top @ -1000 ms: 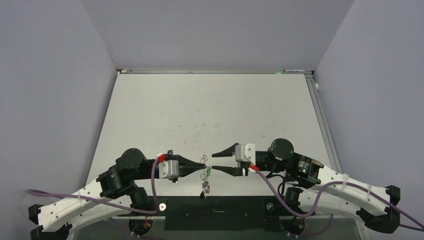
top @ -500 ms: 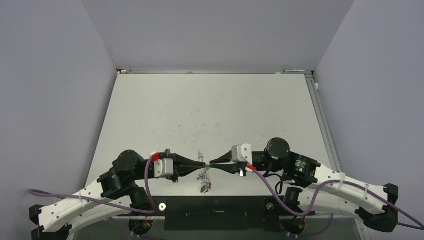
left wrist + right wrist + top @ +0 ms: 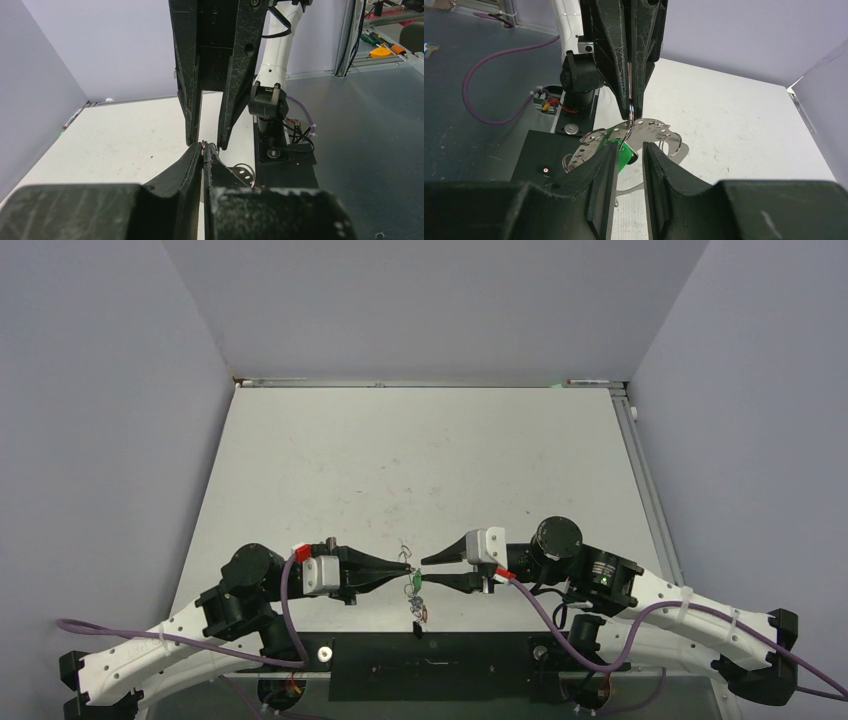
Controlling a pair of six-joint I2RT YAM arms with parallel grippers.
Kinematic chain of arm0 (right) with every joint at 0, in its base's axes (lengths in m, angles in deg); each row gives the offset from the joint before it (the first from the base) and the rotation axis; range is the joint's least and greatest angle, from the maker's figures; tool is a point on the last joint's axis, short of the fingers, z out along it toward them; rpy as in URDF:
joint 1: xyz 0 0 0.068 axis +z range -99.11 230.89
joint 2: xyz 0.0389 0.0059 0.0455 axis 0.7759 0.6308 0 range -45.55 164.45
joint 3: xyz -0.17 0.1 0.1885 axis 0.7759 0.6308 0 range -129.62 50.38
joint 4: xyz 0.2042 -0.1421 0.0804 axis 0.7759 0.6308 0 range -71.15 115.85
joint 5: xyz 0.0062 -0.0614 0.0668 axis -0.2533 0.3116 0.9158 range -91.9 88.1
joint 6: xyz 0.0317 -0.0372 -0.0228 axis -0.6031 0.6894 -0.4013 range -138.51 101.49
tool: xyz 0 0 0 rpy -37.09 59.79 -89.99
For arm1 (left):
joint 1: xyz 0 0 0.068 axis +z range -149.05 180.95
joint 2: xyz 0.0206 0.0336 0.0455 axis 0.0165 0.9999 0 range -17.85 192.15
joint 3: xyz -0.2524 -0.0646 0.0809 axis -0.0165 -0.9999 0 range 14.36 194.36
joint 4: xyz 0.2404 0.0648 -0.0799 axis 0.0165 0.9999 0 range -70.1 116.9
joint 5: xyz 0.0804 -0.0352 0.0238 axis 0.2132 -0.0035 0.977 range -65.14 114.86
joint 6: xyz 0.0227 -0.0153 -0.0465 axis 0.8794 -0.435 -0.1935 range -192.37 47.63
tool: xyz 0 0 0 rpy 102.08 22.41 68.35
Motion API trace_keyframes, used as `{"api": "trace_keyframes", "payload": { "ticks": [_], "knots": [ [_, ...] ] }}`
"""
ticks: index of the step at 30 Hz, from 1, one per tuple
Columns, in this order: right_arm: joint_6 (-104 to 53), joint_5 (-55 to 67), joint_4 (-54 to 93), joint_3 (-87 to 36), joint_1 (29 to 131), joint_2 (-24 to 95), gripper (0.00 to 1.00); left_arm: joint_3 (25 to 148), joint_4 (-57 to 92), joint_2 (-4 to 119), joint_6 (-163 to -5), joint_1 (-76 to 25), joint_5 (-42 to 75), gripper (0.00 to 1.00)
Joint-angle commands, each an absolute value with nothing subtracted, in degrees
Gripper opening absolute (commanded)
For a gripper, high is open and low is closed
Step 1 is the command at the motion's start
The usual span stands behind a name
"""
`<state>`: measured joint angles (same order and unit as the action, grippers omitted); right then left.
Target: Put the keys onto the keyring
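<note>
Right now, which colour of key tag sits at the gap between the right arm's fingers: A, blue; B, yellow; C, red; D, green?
D: the right wrist view shows the green tag at the gap between the right fingers.

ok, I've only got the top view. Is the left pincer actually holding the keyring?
Observer: Yes. The right wrist view shows the left pincer shut on a thin wire of the keyring.
Operator: Right pincer gripping anything?
Observer: No. The right pincer is open; the green tag shows through its gap, unclamped.
Operator: Any small rings visible?
Observer: Yes, small split rings sit on the keyring's holed band, right of the green tag.
</note>
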<state>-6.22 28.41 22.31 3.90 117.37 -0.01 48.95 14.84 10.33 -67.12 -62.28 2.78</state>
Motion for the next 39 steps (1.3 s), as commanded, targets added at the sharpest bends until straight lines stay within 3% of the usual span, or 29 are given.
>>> {"api": "trace_keyframes", "payload": {
  "ticks": [1, 8, 13, 17, 23, 28, 33, 39],
  "knots": [
    [-7.38, 30.14, 19.36, 3.15, 117.86, 0.68, 0.27, 49.17, 8.7, 9.62, -68.42, -62.29, 3.37, 0.0],
    [-7.74, 31.23, 19.34, 2.35, 117.84, 2.57, 0.29, 49.08, 7.87, 9.44, -68.94, -62.29, 3.58, 0.0],
    [-7.85, 31.28, 17.62, 1.91, 117.81, 3.25, 0.19, 49.2, 7.86, 9.12, -69.23, -62.26, 3.5, 0.0],
    [-7.72, 31.03, 17.53, 1.78, 117.83, 3.18, 0.18, 49.4, 8.03, 9.2, -69.15, -62.25, 3.51, 0.0],
    [-7.59, 30.6, 18.44, 1.26, 117.84, 2.51, 0.33, 49.26, 8.04, 9.09, -69.19, -62.25, 3.66, 0.0],
    [-7.76, 30.88, 18.14, 1.34, 117.82, 1.44, 0.35, 49.27, 8.21, 9.07, -69.06, -62.26, 3.86, 0.0],
    [-7.94, 30.46, 17.51, 1.36, 117.79, 1.5, 0.24, 49.13, 8.13, 9.2, -69.04, -62.28, 3.9, 0.0],
    [-7.78, 30.32, 17.66, 1.07, 117.86, 2.17, 0.19, 48.99, 8.13, 9.14, -68.97, -62.25, 4.02, 0.0]
  ]
}}
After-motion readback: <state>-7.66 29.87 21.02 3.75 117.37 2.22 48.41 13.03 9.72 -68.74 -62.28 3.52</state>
